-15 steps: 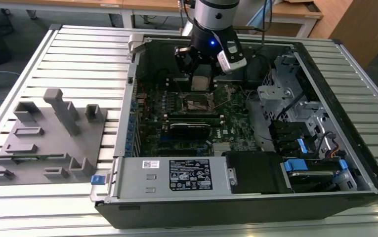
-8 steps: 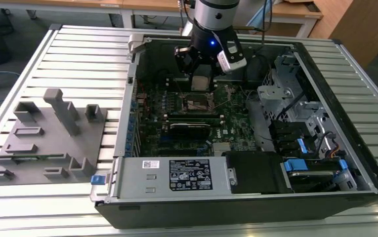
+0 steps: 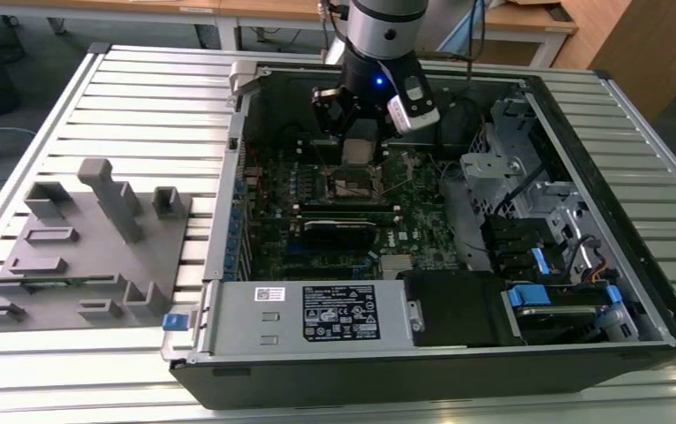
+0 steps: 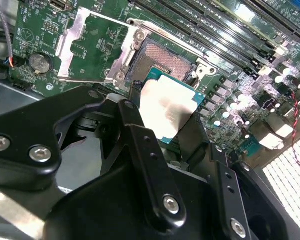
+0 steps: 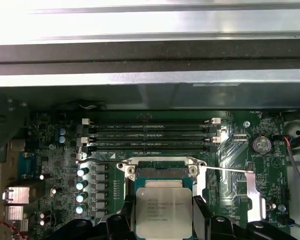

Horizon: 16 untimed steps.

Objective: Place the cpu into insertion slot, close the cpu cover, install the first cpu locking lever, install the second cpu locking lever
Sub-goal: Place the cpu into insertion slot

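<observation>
Gripper [image 4: 164,131] clamped on the cpu [image 4: 166,102], holding it just above the open socket [image 4: 165,62], not seated. cpu cover [image 4: 126,55] flipped open beside the socket. In the exterior view this is at the far middle of the PC case [image 3: 432,371].

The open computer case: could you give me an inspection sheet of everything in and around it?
Surface: ribbed metal table bearing the open computer case.
Job's things: cpu held near the empty socket; cpu cover flipped open.
Clutter: grey fixture block beside the case.
Gripper: gripper shut on the cpu.
Cables: red and black wires at the board's edge.
Surroundings: wooden desks behind.
</observation>
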Motion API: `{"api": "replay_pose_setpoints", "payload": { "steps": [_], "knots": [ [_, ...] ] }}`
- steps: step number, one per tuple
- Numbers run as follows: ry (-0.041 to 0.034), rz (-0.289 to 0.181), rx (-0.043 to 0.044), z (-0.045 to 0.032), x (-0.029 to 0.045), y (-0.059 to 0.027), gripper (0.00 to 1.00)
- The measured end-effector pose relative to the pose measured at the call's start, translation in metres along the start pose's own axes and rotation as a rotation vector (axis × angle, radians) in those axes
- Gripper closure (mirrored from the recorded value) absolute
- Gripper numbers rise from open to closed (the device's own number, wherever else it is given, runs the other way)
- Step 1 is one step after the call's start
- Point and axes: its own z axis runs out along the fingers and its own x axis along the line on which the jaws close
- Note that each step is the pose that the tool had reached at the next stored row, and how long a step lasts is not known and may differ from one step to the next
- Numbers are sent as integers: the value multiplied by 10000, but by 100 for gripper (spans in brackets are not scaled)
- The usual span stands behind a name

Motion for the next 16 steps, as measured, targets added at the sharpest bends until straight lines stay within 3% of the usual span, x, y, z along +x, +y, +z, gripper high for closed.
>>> {"api": "replay_pose_setpoints", "payload": {
  "steps": [11,16],
  "knots": [
    [-1,0,15,124,-1,-11,46],
    [1,1,22,135,-1,-12,46]
  ]
}}
